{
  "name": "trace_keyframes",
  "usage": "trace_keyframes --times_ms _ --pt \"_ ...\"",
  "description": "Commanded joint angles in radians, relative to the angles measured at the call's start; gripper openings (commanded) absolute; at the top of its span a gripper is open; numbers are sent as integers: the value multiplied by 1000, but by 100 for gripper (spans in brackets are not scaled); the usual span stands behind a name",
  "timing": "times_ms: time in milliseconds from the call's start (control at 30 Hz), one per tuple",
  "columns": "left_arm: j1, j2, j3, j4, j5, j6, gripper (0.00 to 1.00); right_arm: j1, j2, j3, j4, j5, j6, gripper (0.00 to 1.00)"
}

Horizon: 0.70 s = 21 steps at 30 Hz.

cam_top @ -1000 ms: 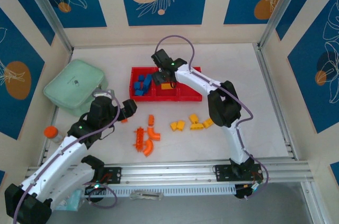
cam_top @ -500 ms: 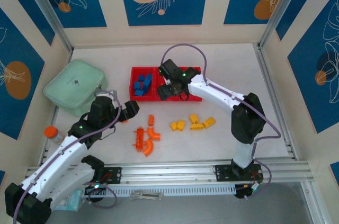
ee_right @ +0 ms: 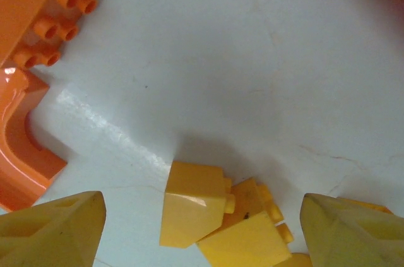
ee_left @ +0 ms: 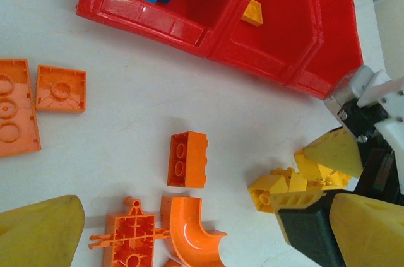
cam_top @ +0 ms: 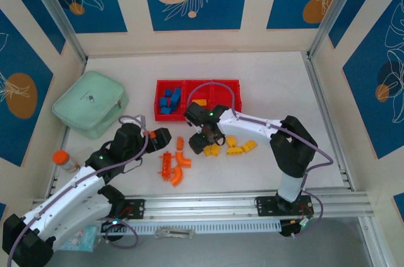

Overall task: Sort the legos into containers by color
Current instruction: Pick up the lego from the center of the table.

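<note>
The containers are three compartments of a red tray [cam_top: 218, 115]; blue legos [cam_top: 169, 101] lie in its left one and a yellow lego [cam_top: 200, 102] in the middle one. My right gripper [cam_top: 205, 142] hangs open just above the table, its fingers [ee_right: 53, 229] on either side of two yellow legos [ee_right: 192, 210]. More yellow legos [cam_top: 240, 147] lie to its right. My left gripper [ee_left: 202, 235] is open and holds nothing, well above the table, to the left of an orange brick [ee_left: 187, 160], a curved orange piece [ee_left: 189, 232] and a ridged orange piece [ee_left: 129, 238].
A mint-green lidded case [cam_top: 91, 103] sits at the left. An orange-capped bottle [cam_top: 61, 158] stands near the left wall. Two flat orange plates [ee_left: 60, 88] lie left of the brick. An aluminium rail [cam_top: 208, 204] runs along the near edge.
My right gripper has come away from the tray's middle compartment and dropped to the yellow legos on the table. The left arm has shifted slightly right, toward the orange pieces.
</note>
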<state>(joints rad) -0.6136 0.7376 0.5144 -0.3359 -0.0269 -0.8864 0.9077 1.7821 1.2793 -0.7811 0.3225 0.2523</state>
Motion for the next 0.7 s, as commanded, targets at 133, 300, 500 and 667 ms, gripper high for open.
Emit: trace_keyframes --times_ms 133,300,500,667 --pt "-38 20 -14 40 -45 -34 99 11 38 -25 6 -27 -6 73" --pt "-46 36 -14 45 -52 -33 99 15 85 -6 16 -16 -2 68" --pt "-46 42 -17 52 -51 -36 99 23 123 7 27 -4 -11 60" --pt "-47 47 -18 56 -54 -35 99 25 133 5 30 -6 -12 53"
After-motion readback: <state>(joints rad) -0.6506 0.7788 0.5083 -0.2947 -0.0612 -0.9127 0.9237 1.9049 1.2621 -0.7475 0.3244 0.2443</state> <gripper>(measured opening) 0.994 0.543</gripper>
